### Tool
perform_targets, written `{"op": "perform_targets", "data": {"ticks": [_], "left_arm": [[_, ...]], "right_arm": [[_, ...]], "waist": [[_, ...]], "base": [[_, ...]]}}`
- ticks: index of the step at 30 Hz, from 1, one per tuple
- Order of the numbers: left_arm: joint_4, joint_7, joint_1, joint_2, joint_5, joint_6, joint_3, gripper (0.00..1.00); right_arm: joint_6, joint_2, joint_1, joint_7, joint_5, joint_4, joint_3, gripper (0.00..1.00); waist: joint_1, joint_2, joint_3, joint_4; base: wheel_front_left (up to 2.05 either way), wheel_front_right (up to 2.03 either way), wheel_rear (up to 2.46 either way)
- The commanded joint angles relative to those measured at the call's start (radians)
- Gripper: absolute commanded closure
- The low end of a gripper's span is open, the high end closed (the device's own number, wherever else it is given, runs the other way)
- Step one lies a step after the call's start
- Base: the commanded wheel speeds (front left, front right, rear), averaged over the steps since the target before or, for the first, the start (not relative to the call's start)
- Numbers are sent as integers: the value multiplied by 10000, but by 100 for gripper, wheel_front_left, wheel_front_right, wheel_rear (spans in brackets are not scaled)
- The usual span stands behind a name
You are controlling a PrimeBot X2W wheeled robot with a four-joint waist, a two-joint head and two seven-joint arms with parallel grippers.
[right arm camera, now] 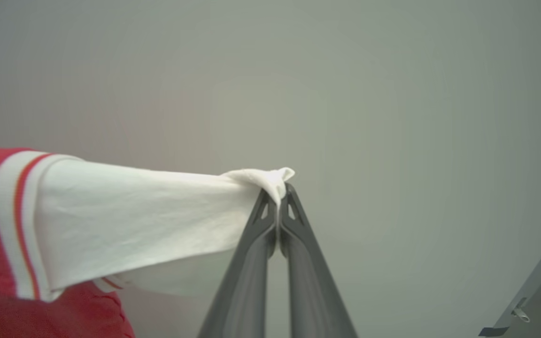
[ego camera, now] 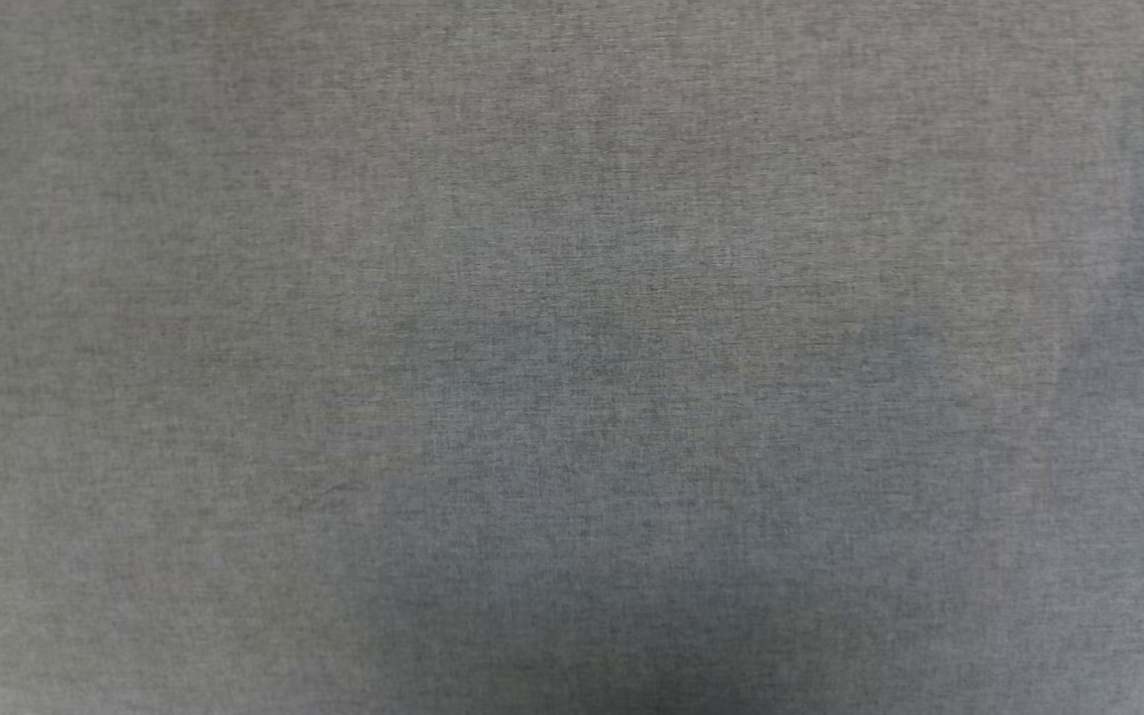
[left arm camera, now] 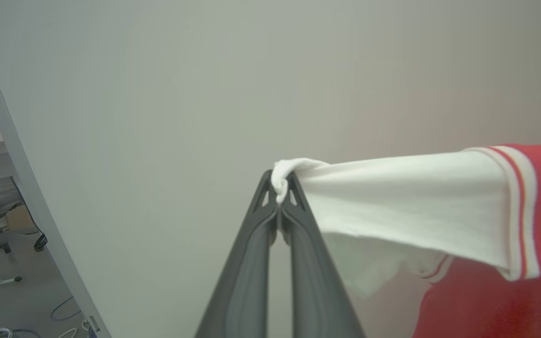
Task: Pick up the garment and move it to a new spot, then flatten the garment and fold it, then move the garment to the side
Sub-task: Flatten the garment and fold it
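Left wrist view: one edge of a pale upright panel runs down the far left, with floor and loose cables beyond it. Inboard of that edge, the left gripper has its jaws clamped together on the bunched tip of one white sleeve. From there the garment stretches taut to the right, past striped trim into its red body, which hangs lower. Whether the hem touches the table cannot be told.

Head view: a grey, finely grained surface, probably the table top, darker toward the bottom middle.

Right wrist view: the red body and striped trim sit at the left, and the other white sleeve runs right to the right gripper, its jaws pinched shut on the cuff tip. Another panel edge crosses the lower right corner.

The garment looks spread between both arms above the table, so the step in hand is likely carrying it over and laying it down flat. To do that well:
- Move both arms together at matched height, so the span stays taut without dragging either cuff out of its thin pinch.
- Let the hem land first, well inside the table edges.
- Draw the sleeves away from the hem while lowering, so the body unrolls without creases.
- Part the jaws only once both sleeves lie on the table.
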Motion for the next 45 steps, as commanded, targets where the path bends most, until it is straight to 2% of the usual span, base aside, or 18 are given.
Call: {"op": "perform_targets", "data": {"ticks": [1,10,21,29,36,45], "left_arm": [[141,-206,318,-50,-102,-3,-28,100],[879,-974,2996,-648,-860,-15,-119,100],[1294,-1038,7371,-784,-1602,-22,-169,100],[1148,253,9770,-641,-2169,-27,-638,100],[110,1497,11784,-249,-2708,-1,-880,100],[-2187,2866,14251,264,-3229,663,-873,100]], "right_arm": [[-19,20,249,-136,38,193,4,100],[-19,-51,2417,-391,829,998,595,100],[-19,-924,6238,952,2498,954,2038,100],[-19,-1543,8598,2322,3669,239,2623,100],[-19,-2155,10440,3459,4497,-748,2640,100],[-19,-2608,12938,4613,5217,-2213,1829,100]], "waist": [[-3,0,10,146],[-3,0,-810,421],[-3,0,-2983,487],[-3,0,-4526,527],[-3,0,-5428,528],[-3,0,-6220,578]], "base": [[0,0,0],[0,0,0],[0,0,0],[0,0,0],[0,0,0],[0,0,0]]}}
